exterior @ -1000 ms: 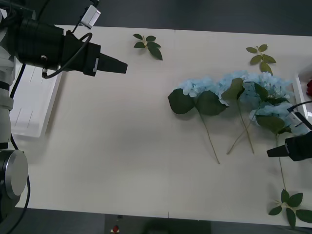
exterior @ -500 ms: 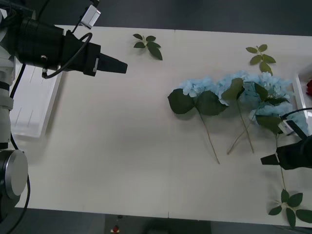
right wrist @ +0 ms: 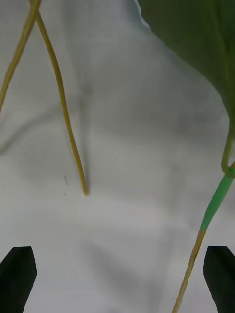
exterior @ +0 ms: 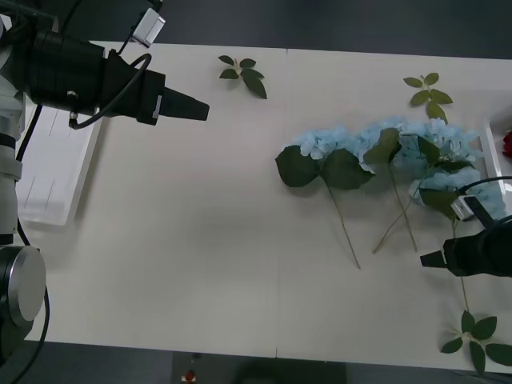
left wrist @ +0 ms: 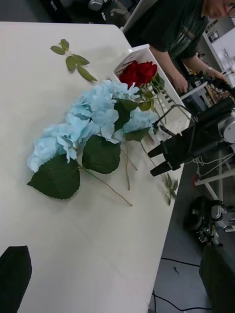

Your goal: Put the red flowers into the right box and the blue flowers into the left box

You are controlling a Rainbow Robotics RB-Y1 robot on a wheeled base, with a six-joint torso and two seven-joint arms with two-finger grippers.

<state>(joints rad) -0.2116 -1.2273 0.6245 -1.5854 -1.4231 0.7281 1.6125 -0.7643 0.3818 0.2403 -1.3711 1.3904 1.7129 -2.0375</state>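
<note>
Several blue flowers (exterior: 384, 144) lie in a cluster on the right half of the table, stems pointing toward the front edge. In the left wrist view the blue flowers (left wrist: 93, 122) lie beside red flowers (left wrist: 138, 72), which rest in the right box (left wrist: 142, 49). A red bloom (exterior: 506, 142) shows at the right box (exterior: 490, 152). My right gripper (exterior: 426, 258) is open, low over the table by the stem ends. Bare stems (right wrist: 63, 122) lie ahead of its fingers (right wrist: 17, 274). My left gripper (exterior: 198, 110) hangs open, high at the back left. The left box (exterior: 48, 172) sits at the left edge.
Bloomless leaf sprigs lie at the back centre (exterior: 244, 72), the back right (exterior: 428, 92) and the front right corner (exterior: 476, 336). A large green leaf (right wrist: 196, 39) and a green-jointed stem (right wrist: 215, 205) lie close to my right gripper.
My right gripper has moved left and toward the table's front edge, lower beside the stem ends. The left arm and the flowers have stayed still.
</note>
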